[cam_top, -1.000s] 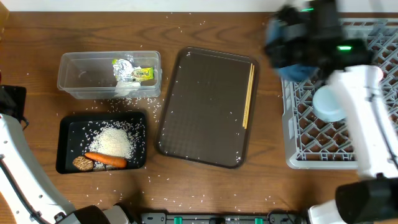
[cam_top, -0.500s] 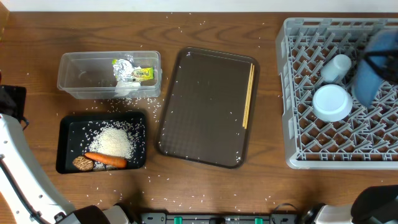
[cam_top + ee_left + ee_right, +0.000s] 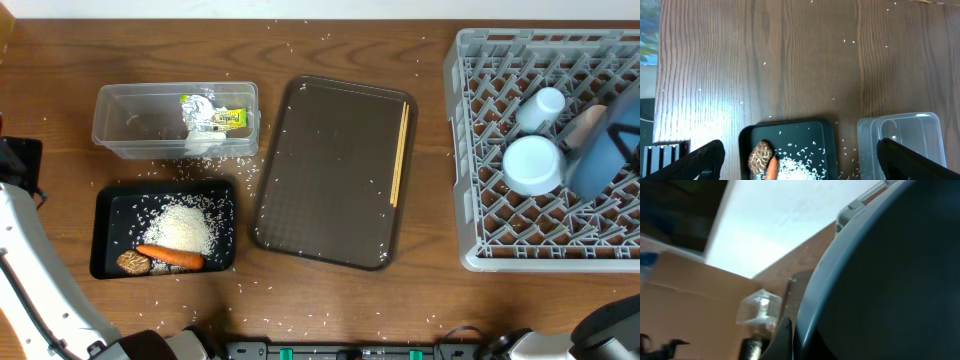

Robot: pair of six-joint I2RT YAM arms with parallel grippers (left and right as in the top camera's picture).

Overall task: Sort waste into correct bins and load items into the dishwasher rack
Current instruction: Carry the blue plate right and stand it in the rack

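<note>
Tabletop [image 3: 60,60]: brown wood, stray rice grains all over.
Rack [image 3: 480,250]: lt-grey, right side.
Serving tray [image 3: 330,170]: brown, centre, btw bins & rack.
Blue plate [image 3: 603,160]: tilted over rack's right part, blurred; fills right wrist view.
R gripper [image 3: 784,342]: closed on blue plate, one dark finger shows at plate's rim.
L gripper [image 3: 800,145]: wide open, holds nothing, above black tray.
Clear tub [image 3: 110,130]: far left, wrapper [image 3: 212,115] inside.
Black tray [image 3: 100,235]: near left, just nearer than tub.
Rice heap [image 3: 185,228]: in black tray, middle.
White bowl [image 3: 532,165]: in rack, left of plate.
Chopsticks [image 3: 400,155]: on serving tray, along right edge.
Cup [image 3: 541,107]: white-pinkish, in rack, just beyond bowl.
Carrot [image 3: 170,257]: black tray, near side.
Brown lump [image 3: 132,263]: touching carrot's left end.
</note>
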